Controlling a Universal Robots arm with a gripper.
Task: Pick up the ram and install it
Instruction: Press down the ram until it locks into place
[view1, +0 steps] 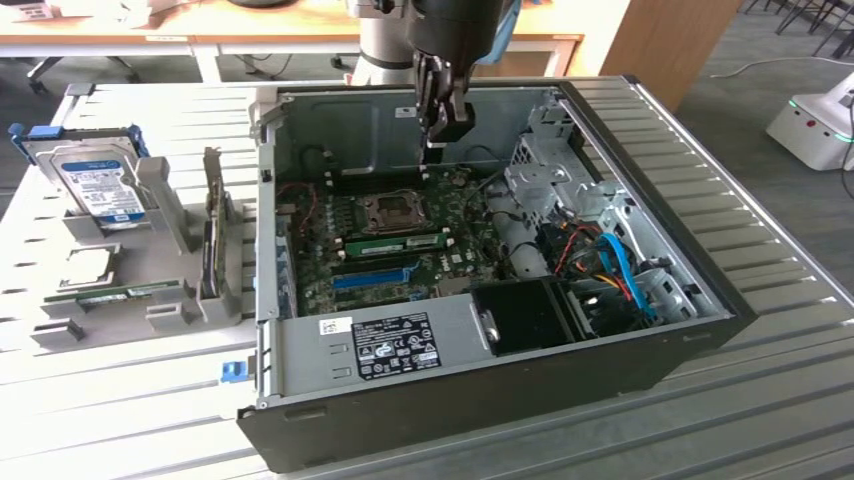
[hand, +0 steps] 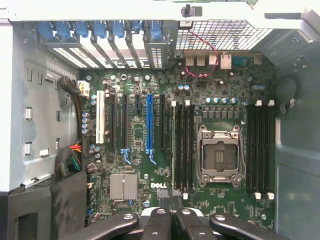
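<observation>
I see the ram (view1: 400, 241) standing in a slot beside the processor socket (view1: 396, 210), my gripper (view1: 441, 140) pinched shut on nothing above the motherboard (view1: 461, 265); I can't tell whether it's fully seated.

The arm (view1: 371, 40) is a pale grey, rounded tube, with a blue cap (view1: 501, 42) beside the black wrist housing (view1: 454, 25). The gripper (view1: 445, 132) is black and built of narrow jointed links. From the wrist view, its four glossy black link bars (hand: 107, 227) each carry a round silver pivot screw (hand: 129, 218), and a white block (hand: 145, 212) sits between them.
</observation>
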